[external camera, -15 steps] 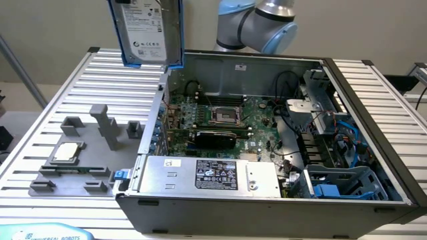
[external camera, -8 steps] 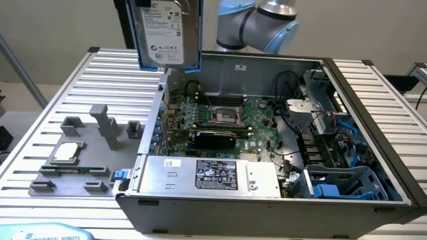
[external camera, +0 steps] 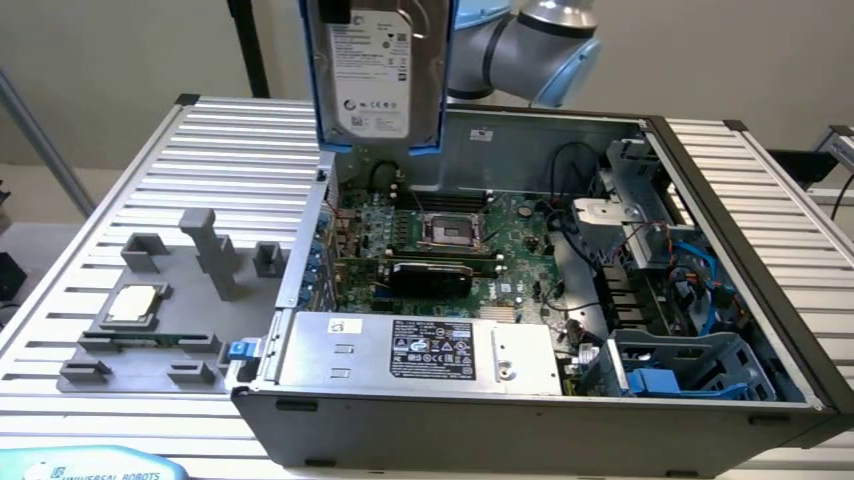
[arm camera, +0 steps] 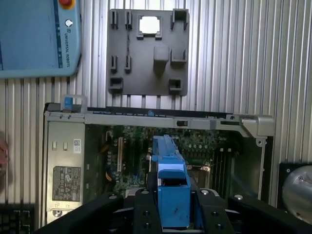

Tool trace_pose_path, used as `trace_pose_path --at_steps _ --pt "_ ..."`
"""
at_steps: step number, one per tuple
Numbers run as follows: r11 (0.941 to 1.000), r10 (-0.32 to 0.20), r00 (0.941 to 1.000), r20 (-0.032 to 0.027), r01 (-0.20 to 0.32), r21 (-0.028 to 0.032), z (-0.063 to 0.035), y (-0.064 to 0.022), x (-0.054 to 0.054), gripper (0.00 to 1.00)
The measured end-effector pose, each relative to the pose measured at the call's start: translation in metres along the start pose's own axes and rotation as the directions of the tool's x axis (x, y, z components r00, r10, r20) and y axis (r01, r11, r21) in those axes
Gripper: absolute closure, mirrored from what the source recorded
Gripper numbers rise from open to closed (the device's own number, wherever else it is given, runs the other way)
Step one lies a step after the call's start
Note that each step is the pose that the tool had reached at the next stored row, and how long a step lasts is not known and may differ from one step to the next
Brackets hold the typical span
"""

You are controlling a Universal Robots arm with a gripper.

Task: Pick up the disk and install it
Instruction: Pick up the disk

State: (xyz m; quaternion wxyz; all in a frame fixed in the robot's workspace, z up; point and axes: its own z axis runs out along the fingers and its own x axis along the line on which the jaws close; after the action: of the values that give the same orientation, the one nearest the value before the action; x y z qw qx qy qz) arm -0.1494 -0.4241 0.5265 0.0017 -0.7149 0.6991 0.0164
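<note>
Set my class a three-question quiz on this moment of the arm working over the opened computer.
1. True or false: the disk is held upright above the open computer case.
2. Where does the small square silver chip sit? A: on the grey fixture plate beside the case. B: inside the case. C: on the floor.
3. Fill the gap: the tool grips the disk by its carrier rail, whose colour is ___.

Key: 1 true; 2 A; 3 blue.
</note>
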Motion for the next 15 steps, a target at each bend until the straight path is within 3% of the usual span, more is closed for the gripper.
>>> trace_pose_path --at_steps 15 --pt "1.0 0.0 1.0 0.0028 0.0 0.0 -0.0021 -0.0677 0.025 0.67"
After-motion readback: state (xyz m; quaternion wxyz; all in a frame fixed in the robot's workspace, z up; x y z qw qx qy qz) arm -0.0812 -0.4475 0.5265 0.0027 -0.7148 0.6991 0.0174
